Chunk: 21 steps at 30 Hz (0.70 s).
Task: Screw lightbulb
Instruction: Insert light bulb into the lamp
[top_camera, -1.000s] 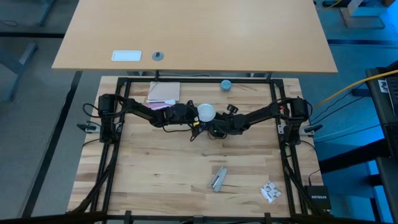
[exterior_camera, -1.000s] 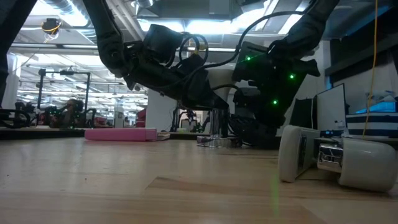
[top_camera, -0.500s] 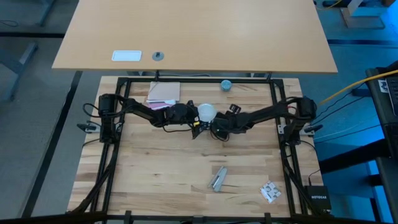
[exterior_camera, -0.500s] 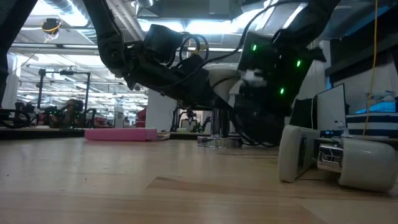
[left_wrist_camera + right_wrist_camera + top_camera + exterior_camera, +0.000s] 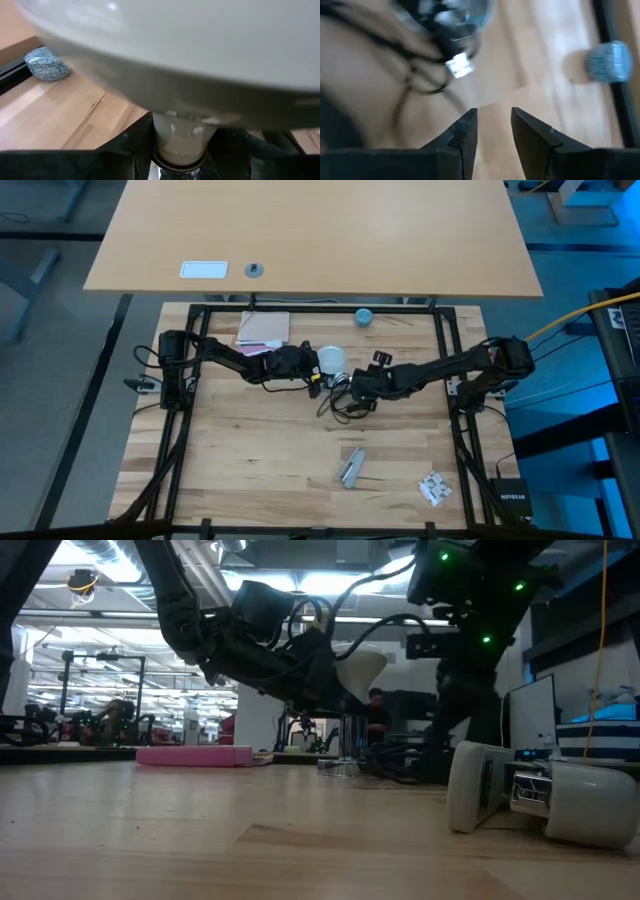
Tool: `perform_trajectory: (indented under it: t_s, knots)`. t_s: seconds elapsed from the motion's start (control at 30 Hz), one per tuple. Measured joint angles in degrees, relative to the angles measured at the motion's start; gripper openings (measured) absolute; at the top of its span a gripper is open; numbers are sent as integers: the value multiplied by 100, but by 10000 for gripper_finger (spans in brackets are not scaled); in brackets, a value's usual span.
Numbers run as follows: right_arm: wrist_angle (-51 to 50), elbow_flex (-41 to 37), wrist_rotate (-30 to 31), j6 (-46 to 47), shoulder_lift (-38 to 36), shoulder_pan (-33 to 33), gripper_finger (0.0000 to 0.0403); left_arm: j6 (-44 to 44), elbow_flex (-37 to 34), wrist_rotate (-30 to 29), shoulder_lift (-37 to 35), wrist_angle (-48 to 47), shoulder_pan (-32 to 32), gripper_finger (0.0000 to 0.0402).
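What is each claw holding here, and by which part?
Left claw holds the lightbulb by its narrow neck. Right claw is open, holding nothing.

Pale desk [image 5: 310, 230] beyond the butcher-block table [image 5: 250, 450], dark floor [image 5: 60, 380] either side – blue-lit at right, bright ceiling lights [image 5: 330, 580], long workshop with benches [image 5: 70, 725] behind, a person [image 5: 377, 710] far off

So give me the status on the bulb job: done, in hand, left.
Done: the left tool has the lightbulb gripped by its neck, off the table.
In hand: the right tool hangs open and empty near the socket.
Left: screwing the bulb tight in the socket.
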Motion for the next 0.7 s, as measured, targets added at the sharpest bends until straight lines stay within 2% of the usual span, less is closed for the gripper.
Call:
perform_trajectory:
  t_s: [0.1, 0.2, 0.37, 0.53, 0.63, 0.7]
  knots:
    - [-38, 0, -326, 1, 17, 283, 122, 2, 0, -8, 0, 2, 2, 155]
    - [481, 0, -438, 2, 13, 619, 122, 0, 0, -22, 0, 14, 4, 155]
    - [1824, 4, -88, -20, 94, 1072, 122, -8, -9, -39, 10, 143, 4, 155]
    - [2615, 4, 169, 68, 391, 1138, 122, -11, -11, -44, 13, 195, 4, 155]
    - [3180, 7, -176, 125, 687, 1080, 122, -11, -11, -46, 13, 207, 4, 155]
    - [3461, 7, -617, -6, 898, 1076, 122, -11, -9, -49, 11, 214, 4, 155]
